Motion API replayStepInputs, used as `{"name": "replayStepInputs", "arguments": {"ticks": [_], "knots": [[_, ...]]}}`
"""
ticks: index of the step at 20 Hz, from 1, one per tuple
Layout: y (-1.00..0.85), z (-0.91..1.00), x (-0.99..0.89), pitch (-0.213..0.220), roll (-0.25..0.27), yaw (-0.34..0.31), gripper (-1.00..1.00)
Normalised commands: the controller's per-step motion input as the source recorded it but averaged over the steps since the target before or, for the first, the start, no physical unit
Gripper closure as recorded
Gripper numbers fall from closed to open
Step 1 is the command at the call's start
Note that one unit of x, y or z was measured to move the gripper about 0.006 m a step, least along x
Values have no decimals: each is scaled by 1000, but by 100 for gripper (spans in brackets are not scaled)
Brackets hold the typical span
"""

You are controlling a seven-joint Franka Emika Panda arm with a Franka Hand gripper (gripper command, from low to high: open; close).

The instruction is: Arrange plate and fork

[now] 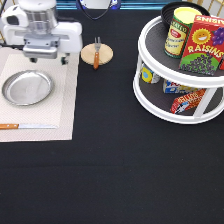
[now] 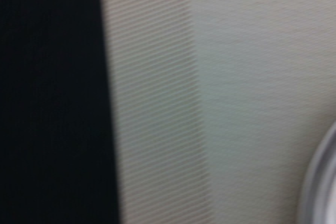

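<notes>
We find the gripper hanging over the far edge of the placemat. Its two dark fingertips stand apart with nothing between them, so it looks open and empty.

Just below the gripper lies the plate, flat on the placemat; the wrist view catches only a sliver of its rim. It is round, shiny silver metal with a raised rim. Lower still, near the placemat's edge, lies a knife.

To the gripper's right, the fork rests across a small wooden disc, handle toward us. It has a brown wooden handle and short metal tines.

We judge the risks thus: the fork is slim and perched, so a grasp off its middle could tip it or shove the disc. The two-tier rack stands well to the right.
</notes>
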Motion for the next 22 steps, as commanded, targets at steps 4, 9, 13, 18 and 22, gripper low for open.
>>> {"name": "replayStepInputs", "arguments": {"ticks": [4,9,13,18,22], "knots": [[759,0,-638,-57,0,77,-100],[765,0,-713,-45,0,59,-100],[677,-96,-858,-18,0,34,-100],[277,-309,-773,0,5,19,-100],[-41,-331,-369,35,32,0,-100]]}}
